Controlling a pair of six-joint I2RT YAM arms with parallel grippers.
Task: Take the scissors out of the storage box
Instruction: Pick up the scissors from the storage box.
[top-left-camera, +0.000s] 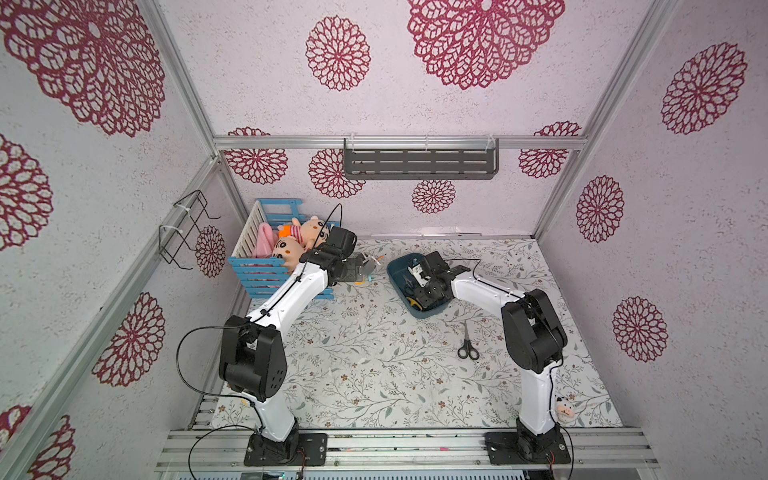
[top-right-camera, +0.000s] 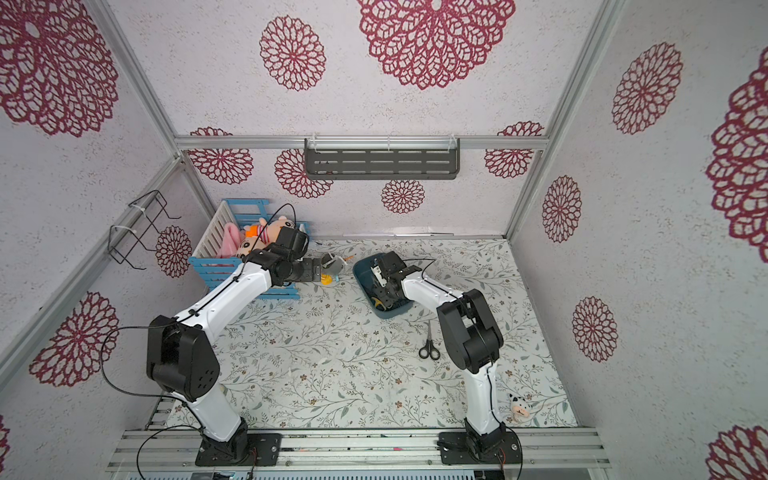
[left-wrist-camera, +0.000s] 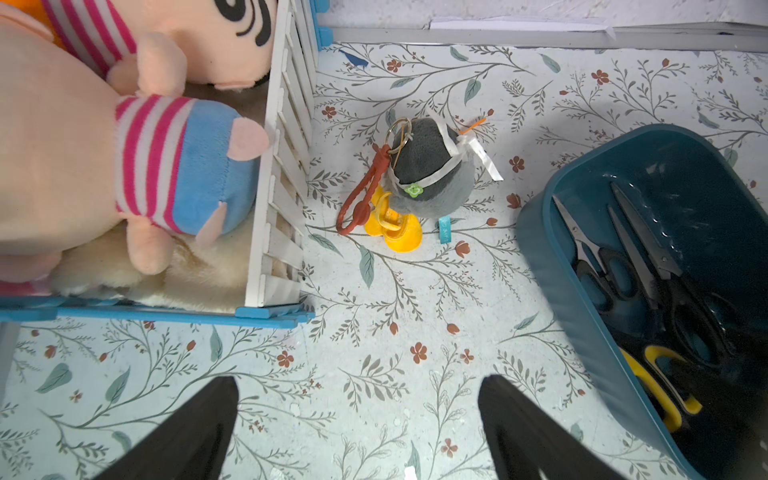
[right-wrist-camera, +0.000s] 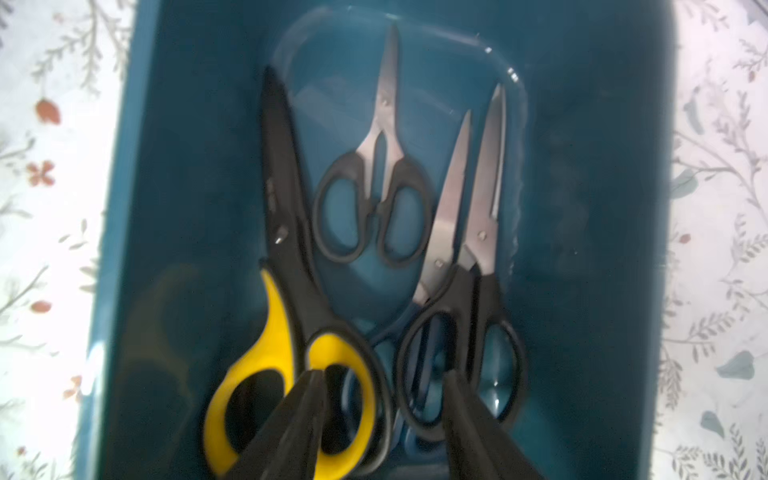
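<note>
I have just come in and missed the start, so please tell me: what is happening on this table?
The right gripper is down inside the teal storage box, jaws open over the handles of the yellow-and-black scissors and a black-handled pair; it grips nothing yet. Several pairs lie in the box. One loose pair lies outside on the table. The left gripper hovers open and empty near a grey plush toy.

Robot test cell, staged as a domestic setting. A silver aluminium-profile frame (top-left-camera: 399, 142) is clad in white panels printed with red flower medallions (top-left-camera: 337, 53). Black arm base plates (top-left-camera: 286, 451) are bolted to a slotted aluminium rail (top-left-camera: 407, 446).
</note>
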